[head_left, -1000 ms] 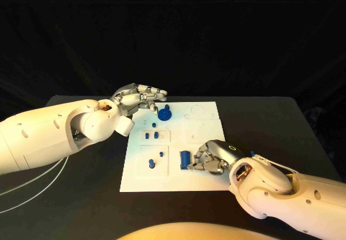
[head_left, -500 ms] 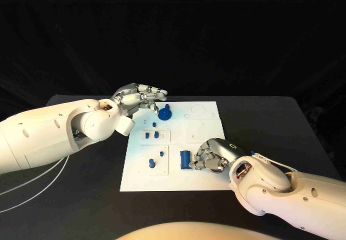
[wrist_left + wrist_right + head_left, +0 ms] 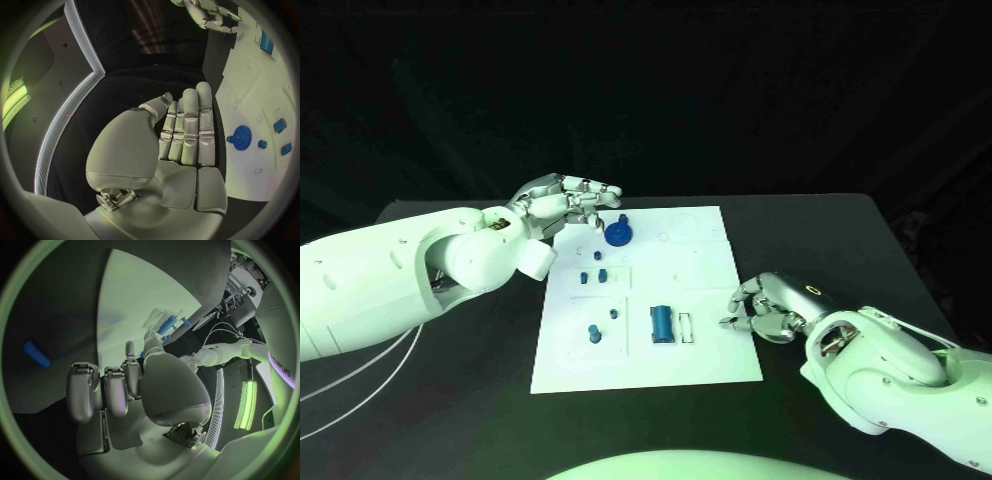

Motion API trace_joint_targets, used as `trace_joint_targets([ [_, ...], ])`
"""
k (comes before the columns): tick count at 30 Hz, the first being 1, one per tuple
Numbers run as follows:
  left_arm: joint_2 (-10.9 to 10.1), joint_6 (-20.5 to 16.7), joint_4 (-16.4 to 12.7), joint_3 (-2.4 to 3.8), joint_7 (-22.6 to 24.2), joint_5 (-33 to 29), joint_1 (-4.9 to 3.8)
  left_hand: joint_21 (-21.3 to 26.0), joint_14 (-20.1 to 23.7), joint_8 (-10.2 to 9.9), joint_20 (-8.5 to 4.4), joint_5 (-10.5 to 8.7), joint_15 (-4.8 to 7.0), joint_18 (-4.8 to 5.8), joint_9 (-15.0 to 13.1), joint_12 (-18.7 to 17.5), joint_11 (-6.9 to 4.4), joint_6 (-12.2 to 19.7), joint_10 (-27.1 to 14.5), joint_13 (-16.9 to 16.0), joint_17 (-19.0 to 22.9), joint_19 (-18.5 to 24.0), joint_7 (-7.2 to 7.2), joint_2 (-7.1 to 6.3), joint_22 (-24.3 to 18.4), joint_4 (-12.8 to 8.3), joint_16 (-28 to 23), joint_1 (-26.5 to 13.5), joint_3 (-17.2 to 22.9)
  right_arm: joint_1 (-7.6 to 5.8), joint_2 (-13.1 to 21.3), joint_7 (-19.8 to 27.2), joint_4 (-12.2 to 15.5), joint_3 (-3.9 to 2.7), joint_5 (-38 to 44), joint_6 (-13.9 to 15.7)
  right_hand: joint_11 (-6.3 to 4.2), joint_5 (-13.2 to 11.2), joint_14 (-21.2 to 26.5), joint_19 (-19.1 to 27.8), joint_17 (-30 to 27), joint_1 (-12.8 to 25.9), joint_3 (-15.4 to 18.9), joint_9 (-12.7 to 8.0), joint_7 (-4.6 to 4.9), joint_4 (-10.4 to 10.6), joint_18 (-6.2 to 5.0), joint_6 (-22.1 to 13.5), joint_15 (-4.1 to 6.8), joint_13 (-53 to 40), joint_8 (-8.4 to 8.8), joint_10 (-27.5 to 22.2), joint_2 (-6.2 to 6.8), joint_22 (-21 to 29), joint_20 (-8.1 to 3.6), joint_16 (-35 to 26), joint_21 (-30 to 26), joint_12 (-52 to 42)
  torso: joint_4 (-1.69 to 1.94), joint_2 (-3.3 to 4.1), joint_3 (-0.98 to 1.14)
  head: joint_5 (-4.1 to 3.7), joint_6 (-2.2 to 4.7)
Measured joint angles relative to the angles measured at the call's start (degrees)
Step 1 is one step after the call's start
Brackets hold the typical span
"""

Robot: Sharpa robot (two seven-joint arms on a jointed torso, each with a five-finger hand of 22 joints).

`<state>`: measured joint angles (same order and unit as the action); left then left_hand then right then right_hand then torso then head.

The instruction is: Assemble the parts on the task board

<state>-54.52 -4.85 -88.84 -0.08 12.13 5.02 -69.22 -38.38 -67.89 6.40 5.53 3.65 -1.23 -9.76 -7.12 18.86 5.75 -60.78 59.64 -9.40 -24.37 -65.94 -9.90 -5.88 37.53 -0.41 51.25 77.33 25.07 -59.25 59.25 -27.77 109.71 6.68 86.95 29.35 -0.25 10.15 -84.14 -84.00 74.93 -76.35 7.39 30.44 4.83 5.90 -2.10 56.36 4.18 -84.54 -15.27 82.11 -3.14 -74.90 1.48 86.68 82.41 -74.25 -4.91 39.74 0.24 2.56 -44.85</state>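
Note:
The white task board (image 3: 643, 355) lies mid-table. On it sit a blue gear (image 3: 617, 236), a blue block (image 3: 661, 322) and small blue pegs (image 3: 596, 333). My left hand (image 3: 567, 200) hovers at the board's far left corner, just left of the gear, fingers straight and holding nothing. In the left wrist view the gear (image 3: 240, 136) lies beside my fingers (image 3: 187, 127). My right hand (image 3: 769, 305) sits at the board's right edge, right of the block, fingers curled in on nothing. The right wrist view shows the board (image 3: 137, 285), the block (image 3: 165, 324) and my curled right hand (image 3: 119, 385).
A loose blue piece (image 3: 36, 353) lies on the black table off the board, near my right hand. White cables (image 3: 358, 385) trail on the table under my left arm. Black table surrounds the board on all sides.
My right hand has drawn back to the right, from over the blue block to the board's right edge, leaving the block uncovered. The left hand has barely moved. The camera shifted slightly.

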Motion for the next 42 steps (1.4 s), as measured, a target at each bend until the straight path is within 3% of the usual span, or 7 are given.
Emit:
trace_joint_targets([
  [5, -0.1, 0.0, -0.1, -0.22, 0.0, 0.0, 0.0, 0.0, 0.0, 0.0, 0.0, 0.0, 0.0, 0.0, 0.0, 0.0, 0.0, 0.0, 0.0, 0.0, 0.0, 0.0, 0.0, 0.0, 0.0, 0.0, 0.2, 0.0, 0.0, -1.22, 5.8, 2.0, -0.2, -0.04, -1.1, 1.2, 0.68, -0.6, 0.1, 0.0, 0.0, -1.0, -0.6, -2.3, 0.43, -0.3, -0.01, 0.7, -0.31, -0.9, 2.56, 0.3, -0.59, 0.0, 0.39, 0.0, 0.2, -0.7, -0.44, -0.26, -0.1, -1.94, 0.6],
  [12, 0.0, 0.0, -0.3, -0.45, 0.0, 0.0, 0.02, 0.0, 0.0, 0.0, 0.0, 0.0, 0.0, 0.0, 0.0, 0.0, 0.0, 0.0, 0.0, 0.0, 0.0, 0.0, 0.0, 0.0, 0.0, 0.0, 0.2, 0.0, 0.0, -1.68, 10.6, 3.0, -0.7, 0.01, -0.4, 2.1, 0.78, 0.0, 0.1, 0.2, 0.0, -1.0, -0.8, -3.4, 0.16, -0.1, -0.01, 2.1, -0.32, -0.9, 3.22, 0.2, -0.59, 0.0, 0.59, 0.0, 0.3, -0.9, -1.04, -0.49, -0.07, -4.83, 1.26],
  [17, 0.0, 0.0, -0.3, -0.54, 0.0, 0.0, 0.03, 0.0, 0.0, 0.0, 0.0, 0.0, 0.0, 0.0, 0.0, 0.0, 0.0, 0.0, 0.0, 0.0, 0.0, 0.0, 0.0, 0.0, 0.0, 0.0, 0.2, 0.0, 0.0, -1.73, 12.8, 2.7, -1.1, 0.04, 1.0, 2.8, 0.75, 0.9, 0.1, 0.2, 0.0, -1.0, -1.1, -4.0, -0.04, 0.2, -0.01, 2.9, -0.32, -0.9, 3.85, 0.2, -0.57, 0.0, 0.59, 0.0, 0.3, -1.0, -1.2, -0.57, -0.02, -6.72, 1.63],
  [23, 0.0, 0.0, -0.2, -0.57, 0.0, 0.0, 0.03, 0.0, 0.0, 0.0, 0.0, 0.0, 0.0, 0.0, 0.0, 0.0, 0.0, 0.0, 0.0, 0.0, 0.0, 0.0, 0.0, 0.0, 0.0, 0.0, 0.2, 0.0, 0.0, -1.75, 13.6, 1.5, -2.3, 0.14, 2.4, 3.2, 0.56, 1.3, 0.1, 0.2, 0.0, 0.3, -0.7, -4.5, 0.04, 1.1, -0.02, 3.7, -0.32, -0.3, 4.21, 0.4, 0.72, 0.0, 0.59, 0.0, 0.3, -0.3, -1.22, -0.58, 0.04, -8.64, 1.8],
  [27, 0.0, 0.1, -0.1, -0.59, 0.0, 0.0, 0.04, 0.0, 0.0, 0.0, 0.0, 0.0, 0.0, 0.0, 0.0, 0.0, 0.0, 0.0, 0.0, 0.0, 0.0, 0.0, 0.0, 0.0, 0.0, 0.0, 0.2, 0.0, 0.0, -1.54, 12.9, 0.8, -3.2, 0.31, 2.9, 3.2, 0.56, 1.3, 0.1, 0.2, 0.0, 0.6, -0.7, -4.6, -0.03, 1.4, -0.02, 3.7, -0.32, 0.1, 4.21, 0.4, 0.99, 0.0, 0.59, 0.0, 0.2, -0.3, -1.22, -0.56, 0.07, -9.01, 1.57],
  [42, 0.0, 0.1, 0.2, -0.61, 0.0, 0.0, 0.06, 0.0, 0.0, 0.0, 0.0, 0.0, 0.0, 0.01, 0.0, 0.0, 0.0, 0.0, 0.0, 0.0, 0.1, 0.0, 0.0, 0.0, -0.1, 0.0, 0.2, 0.0, 0.0, 1.0, 8.9, -0.7, -5.6, 0.57, 3.4, 2.6, 0.56, 1.6, 0.1, 0.2, 0.0, 0.6, -1.1, -4.7, -0.54, 1.8, -0.02, 5.1, -0.32, 0.2, 4.21, 0.4, 1.0, 0.0, 0.59, 0.0, 0.2, -0.3, -1.07, -0.51, 0.16, -8.83, 0.79],
])
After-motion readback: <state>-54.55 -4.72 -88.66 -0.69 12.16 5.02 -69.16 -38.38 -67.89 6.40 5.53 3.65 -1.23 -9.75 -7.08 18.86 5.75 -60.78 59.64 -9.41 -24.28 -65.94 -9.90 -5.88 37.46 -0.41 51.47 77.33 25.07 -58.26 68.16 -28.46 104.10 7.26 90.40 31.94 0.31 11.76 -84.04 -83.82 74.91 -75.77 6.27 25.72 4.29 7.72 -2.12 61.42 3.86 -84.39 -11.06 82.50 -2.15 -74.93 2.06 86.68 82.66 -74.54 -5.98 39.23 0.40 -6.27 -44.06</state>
